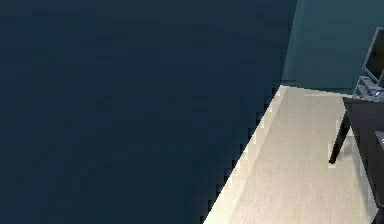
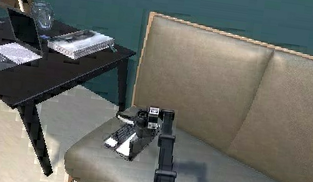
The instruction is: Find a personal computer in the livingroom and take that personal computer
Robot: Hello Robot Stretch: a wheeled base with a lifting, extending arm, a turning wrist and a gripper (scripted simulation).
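Dark desk point(image 2: 77, 68) beside the sofa point(image 2: 225, 88) carries the laptop point(image 2: 15, 40), toward the arm side view's upper left from the end effector point(image 2: 121, 138), whose grip cannot be told.

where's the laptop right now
In the arm side view's upper left, the laptop sits open on the dark table, by a glass, left of the sofa.
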